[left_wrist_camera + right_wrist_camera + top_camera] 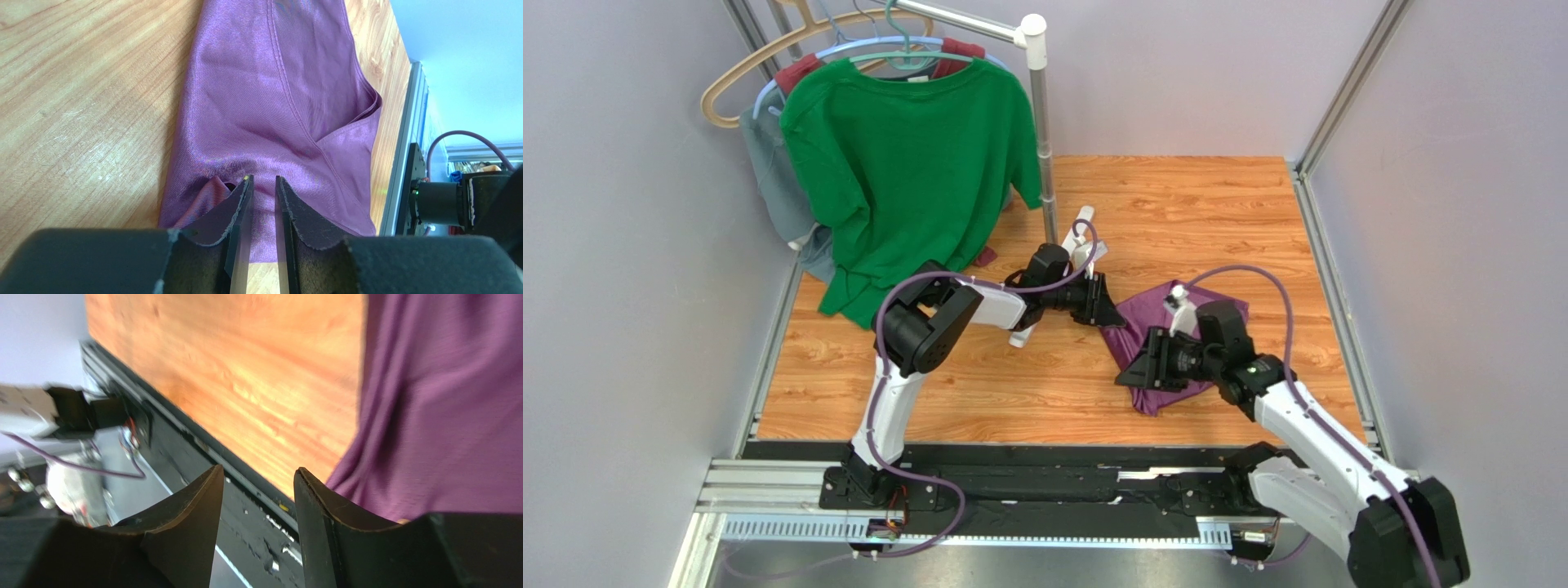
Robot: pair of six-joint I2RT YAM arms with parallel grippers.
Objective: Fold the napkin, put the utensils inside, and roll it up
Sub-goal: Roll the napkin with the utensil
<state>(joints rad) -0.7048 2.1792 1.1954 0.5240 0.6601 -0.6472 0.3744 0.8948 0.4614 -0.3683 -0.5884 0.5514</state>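
1. Closest to the top camera, a black rail runs along the table's near edge and carries both bases; the left arm reaches in toward the middle, and the right arm leans in from the near right corner
2. Right of the table's centre and nearer its near edge lies the napkin, rumpled, between the two grippers
3. At the napkin's left edge, the left gripper has its jaws only a narrow slot apart, tips down on the cloth; nothing shows in the slot itself
4. Over the napkin's near left part, the right gripper has its jaws partly open with nothing between them
5. From above, the right wrist covers the napkin's middle, so the cloth shows only around it
6. Over the far left corner a green T-shirt hangs from a rack pole, hiding the wood beneath; a grey garment and a maroon garment hang behind it, and the left arm's elbow sits just in front of its hem
7. Only the left wrist view shows the fold: one layer of napkin laid over another along a slanting edge, and a small pucker beside one finger
8. Only the right wrist view, blurred, shows the napkin draping to the right of the jaws and bare wood and rail beyond them
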